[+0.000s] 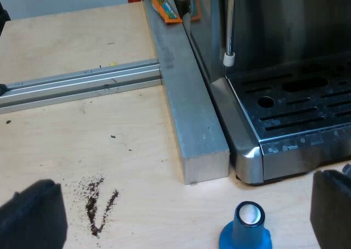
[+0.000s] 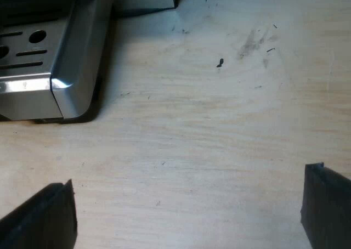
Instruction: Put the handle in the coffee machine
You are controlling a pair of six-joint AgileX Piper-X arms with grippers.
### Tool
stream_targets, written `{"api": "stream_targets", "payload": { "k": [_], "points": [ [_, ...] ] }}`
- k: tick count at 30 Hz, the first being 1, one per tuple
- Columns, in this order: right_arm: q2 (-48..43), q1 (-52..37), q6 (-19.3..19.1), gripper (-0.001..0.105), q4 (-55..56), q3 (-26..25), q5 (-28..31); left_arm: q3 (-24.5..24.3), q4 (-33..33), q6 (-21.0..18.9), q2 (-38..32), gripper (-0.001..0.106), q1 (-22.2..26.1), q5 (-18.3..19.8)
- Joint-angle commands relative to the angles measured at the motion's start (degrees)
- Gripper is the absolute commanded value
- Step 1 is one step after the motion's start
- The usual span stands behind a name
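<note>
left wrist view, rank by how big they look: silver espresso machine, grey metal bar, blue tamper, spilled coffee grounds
1. silver espresso machine
2. grey metal bar
3. blue tamper and spilled coffee grounds look alike; the tamper is nearer the camera, so unranked

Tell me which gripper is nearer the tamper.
Left. The tamper stands just below the open left gripper; the right gripper hangs open over the table by the machine's tray corner.

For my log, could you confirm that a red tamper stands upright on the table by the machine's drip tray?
Not quite: the tamper is blue, not red, as the left wrist view shows. It does stand upright on the table by the machine's drip tray.
</note>
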Motion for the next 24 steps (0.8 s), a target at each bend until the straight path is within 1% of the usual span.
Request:
{"api": "stream_targets", "payload": {
  "k": [1, 2, 3, 4, 6, 7, 8, 9, 13, 15, 16, 17, 21, 24],
  "points": [
    [-2.47, 0.10, -0.61, 0.084, 0.33, -0.46, -0.33, -0.02, -0.47, -0.56, -6.38, 0.091, -0.31, 2.22],
    [-2.42, 0.10, -0.61, 0.084, 0.51, -0.71, -0.33, -0.02, -0.34, -0.56, -6.38, 0.091, -0.31, 2.86],
    [-2.17, 0.10, -0.61, 0.084, 1.03, -0.99, -0.33, -0.32, 0.04, -1.17, -6.21, 0.091, -0.31, 4.41],
    [-1.28, 0.10, -0.61, 0.084, 2.18, -2.21, -0.33, -0.74, 0.64, -1.99, -5.87, 0.091, -0.31, 5.26],
    [0.12, 0.10, -0.61, 0.084, 3.66, -3.99, -0.33, -1.55, 1.53, -2.64, -5.19, 0.091, -0.31, 6.16],
    [1.40, 0.10, -0.61, 0.084, 5.19, -5.85, -0.33, -2.31, 2.36, -2.67, -4.38, 0.091, -0.31, 6.84],
    [2.81, 0.10, -0.61, 0.084, 6.15, -7.44, -0.33, -3.18, 3.21, -2.67, -3.37, 0.091, -0.72, 7.05],
    [3.59, 0.10, -0.61, 0.084, 6.43, -7.94, -0.33, -3.62, 3.48, -2.67, -2.84, 0.091, -1.07, 7.05],
    [7.34, 0.42, -0.50, 0.084, 7.88, -11.67, -0.44, -6.29, 4.19, -2.22, 0.65, 0.091, -5.50, 7.05],
    [8.35, 0.83, -0.44, 0.084, 8.21, -12.51, -0.39, -6.90, 4.19, -1.94, 1.75, 0.091, -6.58, 7.05],
    [13.08, 3.58, -0.74, 0.084, 10.88, -15.90, -0.54, -8.22, 4.19, -1.81, 3.60, 0.091, -8.50, 7.05],
    [13.70, 4.19, -0.79, 0.084, 11.38, -16.58, -0.54, -8.43, 4.19, -1.81, 4.14, 0.091, -9.02, 7.05],
    [20.23, 8.28, -1.70, 0.084, 16.13, -20.60, -0.74, -9.90, 4.19, -1.15, 6.93, 0.091, -11.29, 8.68],
    [24.90, 11.42, -2.68, 0.084, 18.22, -23.22, -0.74, -10.60, 4.03, -1.15, 9.28, 0.091, -14.21, 10.73]
  ]
}}
